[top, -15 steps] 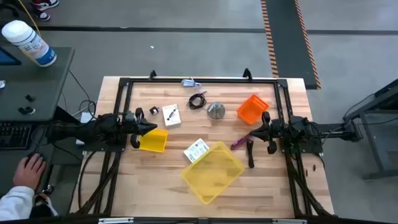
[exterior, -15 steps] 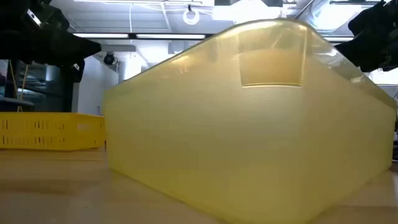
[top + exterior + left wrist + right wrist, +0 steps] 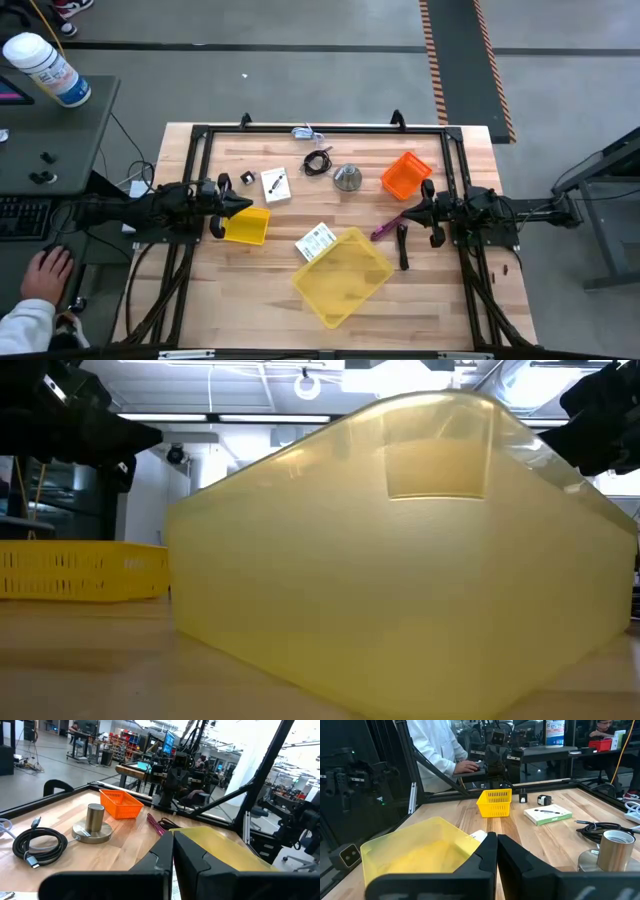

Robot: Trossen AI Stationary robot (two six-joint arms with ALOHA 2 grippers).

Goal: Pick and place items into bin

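My left gripper (image 3: 243, 205) hovers shut at the table's left, above a small yellow basket (image 3: 247, 227). At the right, my right gripper (image 3: 402, 216) is also shut, near the purple stick tool (image 3: 385, 228). The large translucent yellow bin (image 3: 342, 276) rests on the table at the near middle. Lying flat on the table are the black clip (image 3: 248, 179), the white box with a black picture (image 3: 275, 185), the coiled black cable (image 3: 318, 162) and the printed label card (image 3: 316, 241), whose near edge is against the bin. Neither gripper holds anything.
A silver metal cylinder on a round flat base stands at the far middle, and an orange basket (image 3: 405, 175) at the far right. A black stick (image 3: 403, 248) lies beside the bin. A black frame (image 3: 320, 128) rims the table. A person's hand (image 3: 45, 272) is beyond the left edge.
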